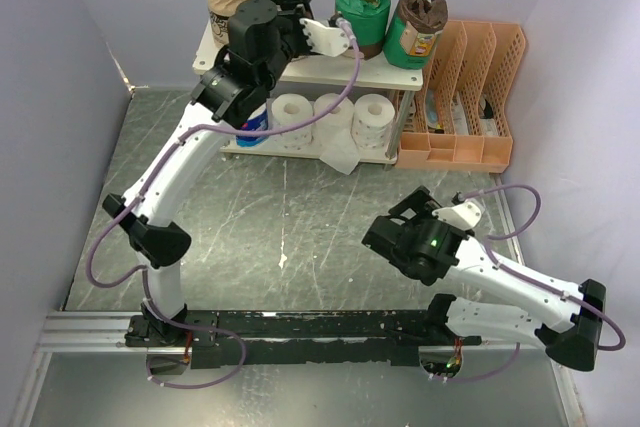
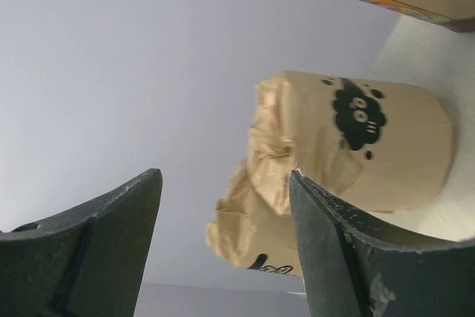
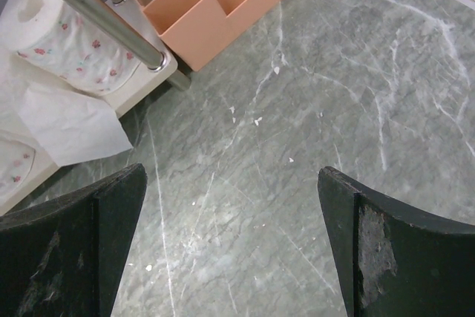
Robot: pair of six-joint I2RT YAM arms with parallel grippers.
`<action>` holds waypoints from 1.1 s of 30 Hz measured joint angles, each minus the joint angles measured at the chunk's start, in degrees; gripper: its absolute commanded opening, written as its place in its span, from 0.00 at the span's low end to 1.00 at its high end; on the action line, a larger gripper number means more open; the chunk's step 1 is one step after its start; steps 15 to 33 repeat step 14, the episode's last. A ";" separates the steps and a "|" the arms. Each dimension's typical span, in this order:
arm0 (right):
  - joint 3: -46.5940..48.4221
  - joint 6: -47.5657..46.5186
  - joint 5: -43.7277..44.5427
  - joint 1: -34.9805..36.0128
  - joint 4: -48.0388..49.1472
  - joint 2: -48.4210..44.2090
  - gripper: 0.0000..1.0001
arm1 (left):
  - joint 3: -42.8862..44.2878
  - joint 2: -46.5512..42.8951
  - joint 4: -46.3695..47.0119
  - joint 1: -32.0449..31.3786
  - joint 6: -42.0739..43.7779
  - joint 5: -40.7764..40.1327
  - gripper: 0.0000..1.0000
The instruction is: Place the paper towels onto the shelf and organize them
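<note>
Hung the right jaws, wide apart and empty, low over the counter [image 3: 334, 72]. Held the left jaws apart at the shelf [image 1: 385, 75] top, just short of two tan rolls [image 2: 356, 154]. Noted green rolls [image 1: 362, 2] alongside, white rolls [image 1: 330, 112] on the tier below. Judged nearly finished.

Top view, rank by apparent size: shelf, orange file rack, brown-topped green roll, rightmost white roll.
shelf
orange file rack
brown-topped green roll
rightmost white roll
</note>
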 measured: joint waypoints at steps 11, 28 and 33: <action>0.44 -4.87 -0.63 0.00 4.02 -0.28 0.99 | -0.26 -7.06 27.32 -5.22 0.66 -8.79 0.91; 0.44 -6.56 -0.76 0.00 5.57 -0.59 1.00 | -0.90 -8.61 36.11 -5.68 3.02 -11.34 0.91; 0.44 -6.56 -0.76 0.00 5.57 -0.59 1.00 | -0.90 -8.61 36.11 -5.68 3.02 -11.34 0.91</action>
